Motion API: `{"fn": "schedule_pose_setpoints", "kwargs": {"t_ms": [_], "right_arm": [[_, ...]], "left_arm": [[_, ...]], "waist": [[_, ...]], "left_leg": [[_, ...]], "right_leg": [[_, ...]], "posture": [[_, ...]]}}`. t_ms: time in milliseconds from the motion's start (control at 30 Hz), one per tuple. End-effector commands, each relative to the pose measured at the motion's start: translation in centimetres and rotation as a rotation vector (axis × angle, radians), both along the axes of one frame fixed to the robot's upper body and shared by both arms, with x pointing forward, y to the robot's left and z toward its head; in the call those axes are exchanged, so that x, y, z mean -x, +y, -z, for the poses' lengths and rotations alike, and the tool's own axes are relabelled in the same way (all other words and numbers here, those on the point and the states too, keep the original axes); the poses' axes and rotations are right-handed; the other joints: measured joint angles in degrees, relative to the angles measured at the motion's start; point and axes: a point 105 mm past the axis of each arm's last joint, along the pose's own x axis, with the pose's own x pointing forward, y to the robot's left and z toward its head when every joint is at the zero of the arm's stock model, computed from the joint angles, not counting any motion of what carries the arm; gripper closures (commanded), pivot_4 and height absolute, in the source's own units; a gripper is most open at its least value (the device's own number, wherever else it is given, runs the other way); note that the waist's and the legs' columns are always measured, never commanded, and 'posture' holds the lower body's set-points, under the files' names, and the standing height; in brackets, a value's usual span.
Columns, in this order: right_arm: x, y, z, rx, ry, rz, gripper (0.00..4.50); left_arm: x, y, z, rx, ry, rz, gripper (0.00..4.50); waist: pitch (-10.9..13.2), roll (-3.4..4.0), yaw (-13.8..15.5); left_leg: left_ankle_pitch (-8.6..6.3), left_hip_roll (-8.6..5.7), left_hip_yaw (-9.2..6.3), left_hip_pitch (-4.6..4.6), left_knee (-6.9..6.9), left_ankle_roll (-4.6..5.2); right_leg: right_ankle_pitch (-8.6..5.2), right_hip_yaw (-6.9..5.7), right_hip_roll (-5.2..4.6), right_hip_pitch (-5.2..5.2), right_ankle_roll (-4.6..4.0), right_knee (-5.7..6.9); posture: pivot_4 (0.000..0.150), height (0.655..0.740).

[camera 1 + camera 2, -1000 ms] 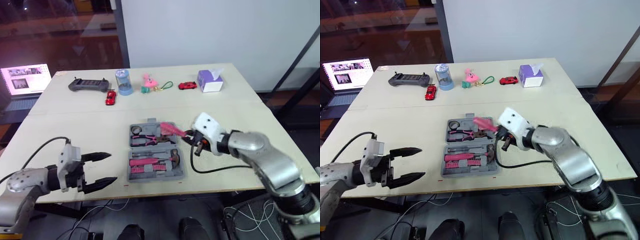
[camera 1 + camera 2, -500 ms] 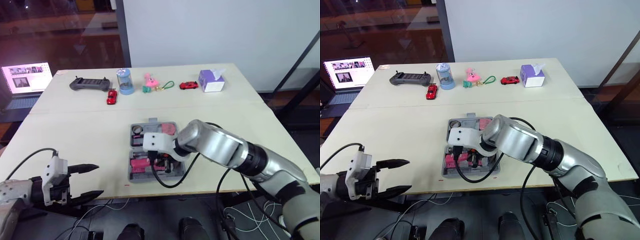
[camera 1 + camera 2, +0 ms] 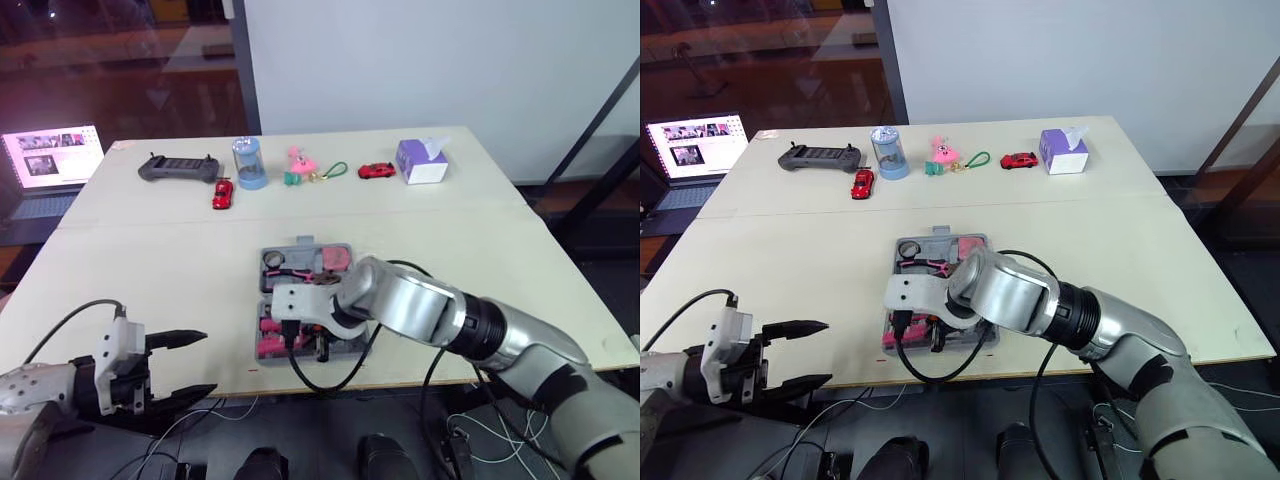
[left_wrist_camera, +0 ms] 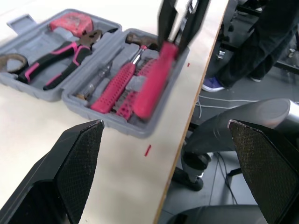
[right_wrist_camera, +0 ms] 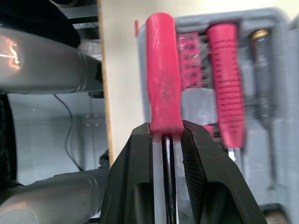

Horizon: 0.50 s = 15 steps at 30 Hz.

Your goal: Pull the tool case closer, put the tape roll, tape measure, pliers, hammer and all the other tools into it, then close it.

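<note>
Right claw pinches the pink-handled screwdriver right where shaft meets handle, poised over the near half of the open tool case, mid-table. Left claw gapes wide, empty, at the near-left edge.

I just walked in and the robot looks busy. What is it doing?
The right gripper is pinching a pink-handled screwdriver just above the near half of the open grey tool case. Pliers and other pink tools already lie inside. The left gripper hangs open by the front edge of the table, holding nothing.
</note>
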Motion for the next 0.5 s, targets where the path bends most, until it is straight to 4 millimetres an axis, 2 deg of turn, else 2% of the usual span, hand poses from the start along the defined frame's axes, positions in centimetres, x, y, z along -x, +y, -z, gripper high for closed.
{"fn": "schedule_pose_setpoints", "kwargs": {"t_ms": [33, 500], "right_arm": [[0.1, 0.4, 0.3, -0.011, -0.022, -0.016, 4.16], [-0.8, 0.9, 2.3, 0.006, -0.023, -0.009, 4.16]], "left_arm": [[-0.1, -0.3, -0.7, -0.001, -0.029, 0.009, 0.00], [0.0, -0.6, -0.9, 0.001, -0.027, 0.012, 0.00]], "waist": [[0.0, 0.00, 0.0], [0.0, 0.01, 0.0]], "left_leg": [[0.00, 0.00, 0.00, 0.00, 0.00, 0.00], [0.00, 0.00, 0.00, 0.01, -0.01, 0.00]], "right_leg": [[0.00, 0.00, 0.00, 0.00, 0.00, 0.00], [0.00, 0.00, 0.00, 0.00, 0.00, 0.00]], "posture": [[0.150, 0.7400], [0.150, 0.7400]]}}
